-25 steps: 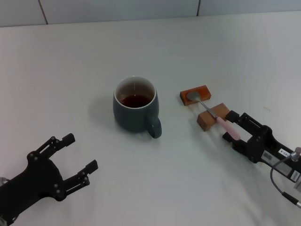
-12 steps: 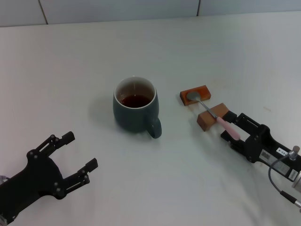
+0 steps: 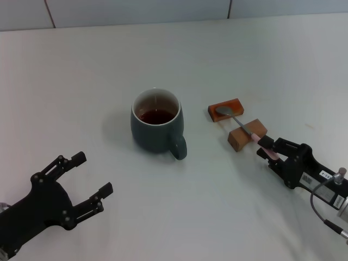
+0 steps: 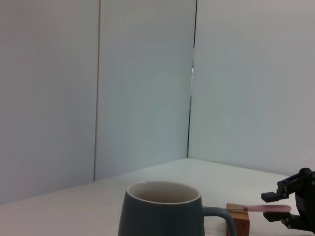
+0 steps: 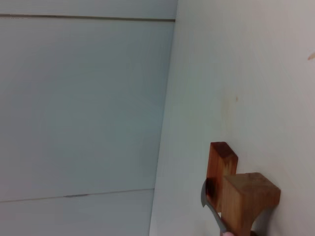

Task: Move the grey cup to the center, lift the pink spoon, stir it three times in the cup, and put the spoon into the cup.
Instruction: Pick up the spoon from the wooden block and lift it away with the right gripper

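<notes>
Head view. Grey cup (image 3: 156, 128) upright near the middle of the surface (image 3: 98, 70), dark liquid inside, handle turned toward the robot. Pink spoon (image 3: 244, 129) bridging two wooden blocks (image 3: 237, 125), bowl on the farther block, pink handle end reaching past the nearer one. Right pincer (image 3: 267, 150) now closing in around that handle end, whereas half a second ago the pink end lay fully exposed between wider-set fingers (narrowing since then). Not yet pinched on the handle; spoon not yet raised off the blocks. Left pincer (image 3: 81, 182) spread, holding nothing, parked low on the robot's left, well apart from the cup, position unchanged.

Left wrist view. Cup (image 4: 162, 209) close in the foreground, cream inner wall visible. Beyond it, spoon handle (image 4: 263, 208) lying level on the nearer block (image 4: 238, 221), right pincer (image 4: 278, 204) still open around its free end.

Right wrist view. Both blocks (image 5: 236, 194) and the spoon's metal neck (image 5: 212, 209) ahead; own fingers out of frame.

Meaning for the task: cup placement judged complete; grasp not yet secured, lift of the spoon next.
</notes>
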Robot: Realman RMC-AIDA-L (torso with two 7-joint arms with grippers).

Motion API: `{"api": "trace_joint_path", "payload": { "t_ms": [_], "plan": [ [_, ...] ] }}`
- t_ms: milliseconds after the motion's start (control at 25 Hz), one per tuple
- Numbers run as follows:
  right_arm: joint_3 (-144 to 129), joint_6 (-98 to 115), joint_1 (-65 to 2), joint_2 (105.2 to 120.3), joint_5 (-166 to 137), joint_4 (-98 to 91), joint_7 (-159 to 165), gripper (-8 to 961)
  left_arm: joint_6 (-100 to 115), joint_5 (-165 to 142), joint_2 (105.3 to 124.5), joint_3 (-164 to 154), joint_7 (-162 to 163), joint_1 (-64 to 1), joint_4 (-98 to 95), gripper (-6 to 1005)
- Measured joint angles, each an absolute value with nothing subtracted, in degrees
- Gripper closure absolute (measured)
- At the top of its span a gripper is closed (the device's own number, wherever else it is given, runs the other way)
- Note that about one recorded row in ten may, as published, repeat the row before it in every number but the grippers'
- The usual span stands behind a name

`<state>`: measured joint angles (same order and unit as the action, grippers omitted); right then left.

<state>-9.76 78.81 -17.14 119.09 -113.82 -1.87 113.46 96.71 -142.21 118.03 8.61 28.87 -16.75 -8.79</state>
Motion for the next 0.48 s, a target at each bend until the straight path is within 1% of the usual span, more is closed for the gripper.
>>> {"api": "trace_joint_path", "payload": {
  "t_ms": [120, 320, 480],
  "plan": [
    [-9.7, 79.0, -17.0, 119.09, -113.8, -2.1, 114.0, 526, 96.8, -142.2, 118.03, 8.6, 28.8, -16.8, -8.8, 139],
    [-9.3, 80.8, -16.7, 119.09, -113.5, -2.3, 110.2, 745, 96.9, -142.2, 118.03, 8.6, 28.8, -16.8, -8.8, 139],
    [-8.5, 85.5, -18.0, 119.22, -113.2, -2.3, 96.8, 806, 97.3, -141.9, 118.11, 8.6, 28.8, -16.6, -8.7, 140]
  ]
}}
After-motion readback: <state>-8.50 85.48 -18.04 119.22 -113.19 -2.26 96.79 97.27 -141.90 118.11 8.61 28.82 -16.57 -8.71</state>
